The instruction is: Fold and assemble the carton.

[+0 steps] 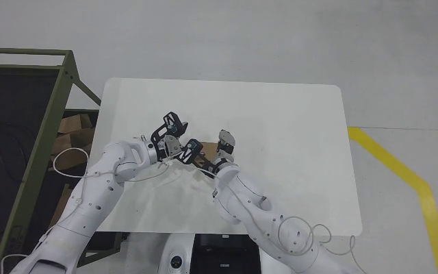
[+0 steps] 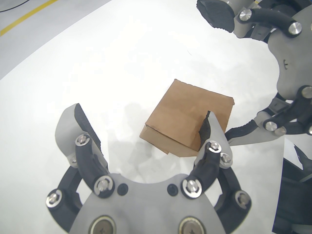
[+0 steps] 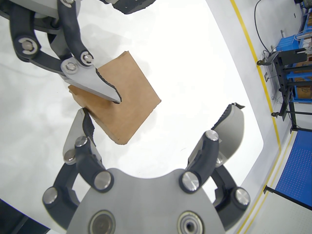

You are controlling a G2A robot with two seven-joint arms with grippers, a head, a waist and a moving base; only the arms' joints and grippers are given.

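One small brown carton (image 2: 187, 120), low on the white table (image 1: 287, 123), toward the robot's side of the middle. Looks closed into a shallow box, with a flap seam along one lower edge and slightly ragged corners. Sits flat between the two grippers, close enough for both to work it at once. Appears overhung by one finger (image 2: 214, 132) of the left gripper (image 2: 143, 109), tip clear above the top panel, the other finger well off over bare table: spread wide, pinching nothing. Probably poised to keep the top panel from springing up while a side is tucked. Overhung at the side by one finger (image 3: 78, 127) of the right gripper (image 3: 159, 108), clear of the carton's edge beside the left fingertip, the opposite finger far out over the table: likewise spread wide, gripping nothing. Seems meant as a brace or a pusher against the side flap, not as a grasp. Judged well along, with pressing and squaring left rather than big folds. Risks sliding on the smooth top if pushed from one side only. Farther out, a green frame (image 1: 41, 61) beside the table with brown cardboard beneath, and a yellow line (image 1: 393, 161) on the floor.
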